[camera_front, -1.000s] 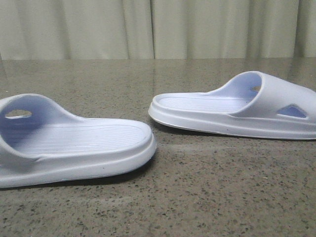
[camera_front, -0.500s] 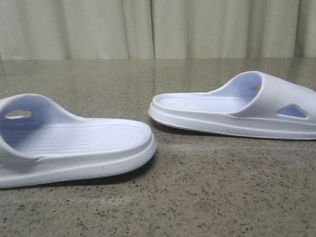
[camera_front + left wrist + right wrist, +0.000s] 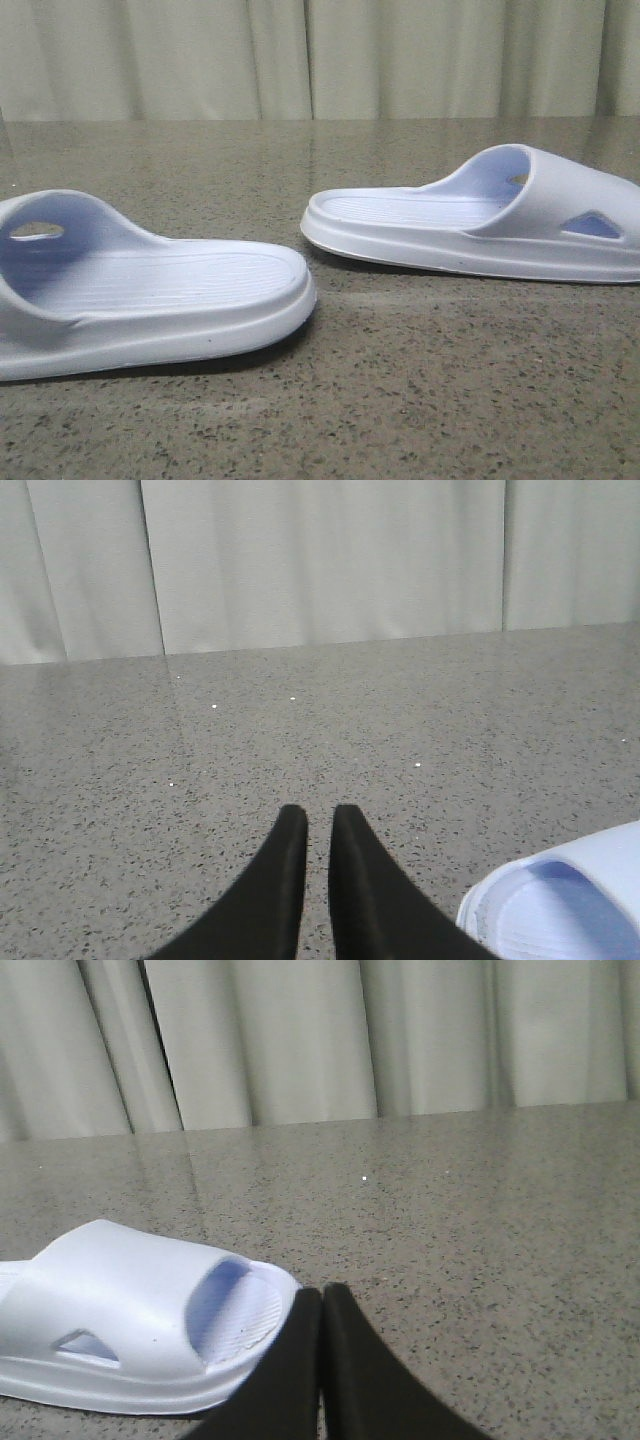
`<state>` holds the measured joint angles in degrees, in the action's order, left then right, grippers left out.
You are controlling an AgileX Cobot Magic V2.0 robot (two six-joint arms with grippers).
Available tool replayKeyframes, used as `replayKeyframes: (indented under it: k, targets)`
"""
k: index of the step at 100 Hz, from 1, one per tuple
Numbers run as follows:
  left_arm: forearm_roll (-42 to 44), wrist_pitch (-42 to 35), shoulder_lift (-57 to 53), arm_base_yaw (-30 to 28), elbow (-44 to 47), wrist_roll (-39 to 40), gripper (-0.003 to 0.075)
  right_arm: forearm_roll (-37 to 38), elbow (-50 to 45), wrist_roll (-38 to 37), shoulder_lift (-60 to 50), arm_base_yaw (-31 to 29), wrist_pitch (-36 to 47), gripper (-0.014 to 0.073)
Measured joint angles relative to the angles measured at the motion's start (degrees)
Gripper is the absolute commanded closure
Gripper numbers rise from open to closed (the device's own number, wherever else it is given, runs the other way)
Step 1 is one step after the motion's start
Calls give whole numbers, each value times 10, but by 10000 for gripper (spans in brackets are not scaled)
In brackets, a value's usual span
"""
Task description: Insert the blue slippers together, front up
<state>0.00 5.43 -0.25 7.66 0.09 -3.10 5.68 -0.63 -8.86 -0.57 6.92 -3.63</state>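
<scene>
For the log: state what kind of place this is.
Probably an indoor test or lab bench, not a home: a speckled grey stone-look table, a plain pale curtain closing off the back, and only two slippers laid out on it.

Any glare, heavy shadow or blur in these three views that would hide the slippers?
Front view: even soft light, a faint sheen on the table, thin dark shadows under the left slipper and right slipper, both sharp but cropped by the frame edges. Left wrist view: clear, only a slipper corner shows. Right wrist view: sharp, no glare.
</scene>
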Motion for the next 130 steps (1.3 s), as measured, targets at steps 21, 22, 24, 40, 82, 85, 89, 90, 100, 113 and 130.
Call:
replayKeyframes:
  k: [21,22,24,40,82,85,89,90,100,113,130]
  targets:
    - [-16,-1,0,0,0,0,705,0,0,0,0,0,1,701]
    - [-19,-1,0,0,0,0,705,0,0,0,0,0,3,701]
    - [-29,-1,0,0,0,0,705,0,0,0,0,0,4,701]
    - [-125,-30,0,0,0,0,705,0,0,0,0,0,3,700]
    - [-216,122,13,0,-145,0,705,0,174,0,0,0,-130,700]
    - [-216,141,21,0,-161,0,705,-1,193,0,2,0,-140,700]
    - [-216,160,36,0,-185,0,705,-1,211,-2,10,0,-153,700]
    - [-216,168,39,0,-190,0,705,-1,218,-2,11,0,-155,700]
    - [-216,220,82,0,-246,0,705,-1,265,-9,40,0,-186,700]
    - [-216,261,122,0,-292,0,704,-1,315,-10,74,0,-222,700]
    - [-219,279,139,0,-300,0,704,-1,328,-10,101,0,-266,672]
